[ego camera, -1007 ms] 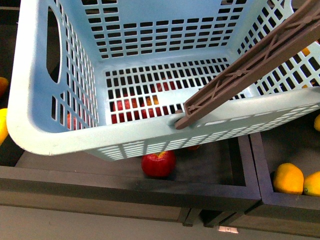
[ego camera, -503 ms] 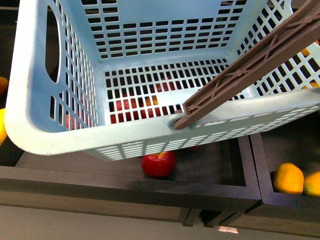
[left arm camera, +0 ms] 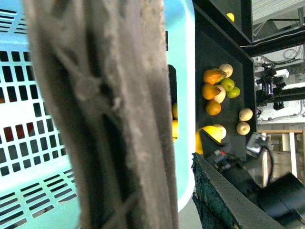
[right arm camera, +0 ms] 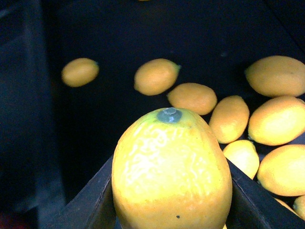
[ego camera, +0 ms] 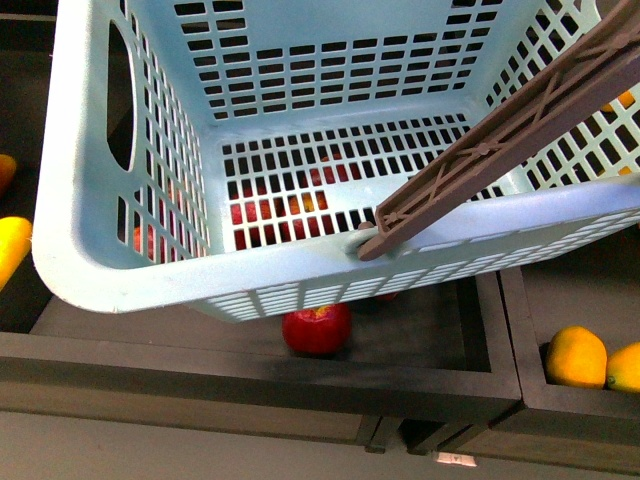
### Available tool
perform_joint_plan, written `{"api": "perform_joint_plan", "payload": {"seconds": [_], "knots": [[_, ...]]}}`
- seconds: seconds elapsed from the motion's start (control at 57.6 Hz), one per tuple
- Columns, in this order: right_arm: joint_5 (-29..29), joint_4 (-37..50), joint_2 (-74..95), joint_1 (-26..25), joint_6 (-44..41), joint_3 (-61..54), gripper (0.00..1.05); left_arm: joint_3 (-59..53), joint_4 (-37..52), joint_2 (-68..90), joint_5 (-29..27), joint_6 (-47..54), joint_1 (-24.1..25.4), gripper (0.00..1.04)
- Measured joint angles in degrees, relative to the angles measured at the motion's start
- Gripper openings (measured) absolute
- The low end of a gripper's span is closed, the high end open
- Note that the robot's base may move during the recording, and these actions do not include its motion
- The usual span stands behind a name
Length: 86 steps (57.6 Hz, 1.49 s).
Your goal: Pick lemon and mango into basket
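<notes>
The turquoise basket [ego camera: 300,265] hangs over the dark fruit bins and fills most of the front view; nothing lies inside it. Its brown ribbed handle [ego camera: 500,130] crosses the right corner. In the left wrist view that handle [left arm camera: 109,119] runs between the jaws of my left gripper [left arm camera: 164,200], which is shut on it. My right gripper [right arm camera: 171,212] is shut on the lemon [right arm camera: 171,167], stem end up, with a dark finger [right arm camera: 90,202] on each side. An elongated yellow fruit [ego camera: 12,245] shows at the left edge; I cannot tell if it is the mango.
A red apple [ego camera: 317,328] lies in the dark wooden bin [ego camera: 250,375] under the basket, and more apples [ego camera: 250,210] show through its slots. Two yellow-orange fruits [ego camera: 575,355] sit in the right bin. Several loose lemons [right arm camera: 193,98] lie below the right gripper.
The basket has shifted to the right and slightly down in the front view, uncovering more of the yellow fruit at the left edge.
</notes>
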Motion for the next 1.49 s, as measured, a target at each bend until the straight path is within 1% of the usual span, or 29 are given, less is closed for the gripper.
{"api": "perform_joint_plan", "payload": {"seconds": [0.139, 0.226, 0.278, 0.399, 0.555, 0.659, 0.729, 0.833, 0.902, 1.007, 1.128, 1.215, 1.302, 1.406, 1.492], "knots": [[-4.6, -6.5, -18.2, 0.8, -0.7, -3.5, 0.49, 0.0, 0.0, 0.0, 0.0, 0.0, 0.0, 0.28], [-5.0, -9.2, -26.3, 2.6, 0.1, -4.2, 0.49, 0.0, 0.0, 0.0, -0.2, 0.0, 0.0, 0.28], [-4.9, -10.3, -31.0, 4.8, 0.8, -4.8, 0.49, 0.0, 0.0, 0.0, -0.2, 0.0, 0.0, 0.28], [-2.0, -11.4, -37.8, 11.3, 0.9, -6.5, 0.49, 0.0, 0.0, 0.0, -0.1, 0.0, 0.0, 0.28], [2.4, -11.5, -40.5, 19.7, 1.7, -8.5, 0.49, 0.0, 0.0, 0.0, -0.2, 0.0, 0.0, 0.28], [6.8, -11.0, -40.5, 27.7, 2.6, -10.3, 0.49, 0.0, 0.0, 0.0, 0.0, 0.0, 0.0, 0.28], [8.8, -10.3, -40.3, 32.1, 3.1, -11.0, 0.49, 0.0, 0.0, 0.0, -0.1, 0.0, 0.0, 0.28], [11.3, -8.3, -38.1, 36.9, 3.7, -11.3, 0.49, 0.0, 0.0, 0.0, -0.2, 0.0, 0.0, 0.28], [12.3, -7.6, -36.2, 39.0, 3.9, -11.6, 0.49, 0.0, 0.0, 0.0, -0.2, 0.0, 0.0, 0.28], [14.2, -5.7, -33.3, 40.8, 4.3, -11.6, 0.49, 0.0, 0.0, 0.0, -0.1, 0.0, 0.0, 0.28], [15.0, -4.6, -30.8, 41.6, 5.2, -11.2, 0.69, 0.0, 0.0, 0.0, 0.0, 0.0, 0.0, 0.28], [15.4, -4.5, -30.2, 41.7, 5.3, -10.7, 0.81, 0.0, 0.0, 0.0, -0.1, 0.0, 0.0, 0.28], [16.3, -4.7, -30.3, 41.4, 5.5, -10.1, 0.97, 0.0, 0.0, 0.0, 0.1, 0.1, 0.0, 0.28], [17.8, -6.8, -31.9, 39.8, 5.7, -10.1, 0.96, 0.0, 0.0, 0.0, -0.2, 0.0, 0.0, 0.28], [19.5, -9.9, -35.0, 37.0, 6.1, -10.1, 0.96, 0.0, 0.0, 0.0, -0.4, 0.1, 0.0, 0.28]]}}
